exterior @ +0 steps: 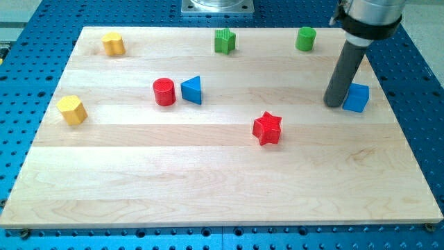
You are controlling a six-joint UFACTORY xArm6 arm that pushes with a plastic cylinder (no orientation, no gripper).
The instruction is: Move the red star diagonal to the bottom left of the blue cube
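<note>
The red star lies on the wooden board, right of centre. The blue cube sits near the view's right edge of the board, up and to the right of the star. My tip rests on the board just left of the blue cube, touching or almost touching its left side. The star is well down and to the left of my tip, apart from it.
A red cylinder and a blue triangle stand side by side left of centre. A green star and green cylinder sit near the top edge. Yellow blocks lie at the top left and far left.
</note>
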